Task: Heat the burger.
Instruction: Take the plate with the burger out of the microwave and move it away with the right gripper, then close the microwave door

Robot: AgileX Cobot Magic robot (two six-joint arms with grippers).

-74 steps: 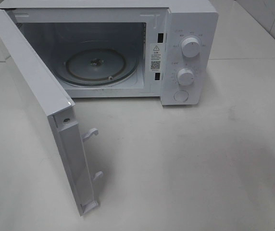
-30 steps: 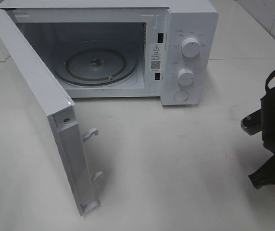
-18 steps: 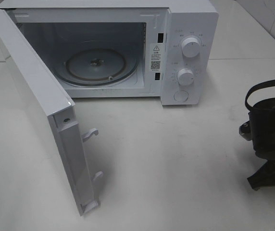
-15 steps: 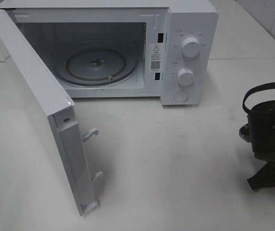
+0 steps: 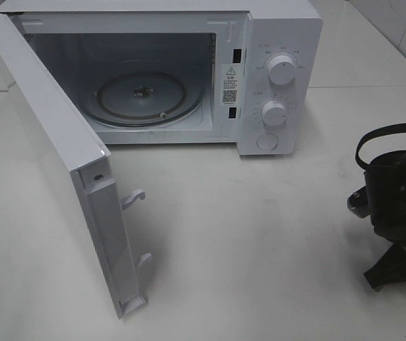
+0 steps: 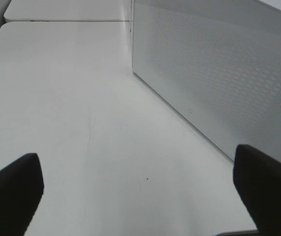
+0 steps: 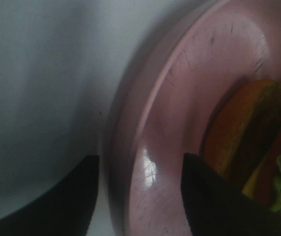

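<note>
since the right gripper (image 7: 140,196) straddles the rim of the round pink plate (image 7: 150,123) with its dark fingers (image 7: 214,201) apart, one outside the rim and one over the dish, nothing is clamped yet, and the tall burger with its golden-brown bun and green lettuce frill (image 7: 251,142) sits on that plate just beside the inner finger. a shallow bite on the glossy rim could let the plate slip or tip, and the tall burger could topple; the inner finger could also nudge the bun as it closes. plate and burger lie past the right edge of the white tabletop (image 5: 260,249) view, well apart from the white microwave (image 5: 274,85), whose open door (image 5: 61,177) stands toward the left edge. the left gripper (image 6: 140,196) hovers spread wide and empty beside the microwave.
</note>
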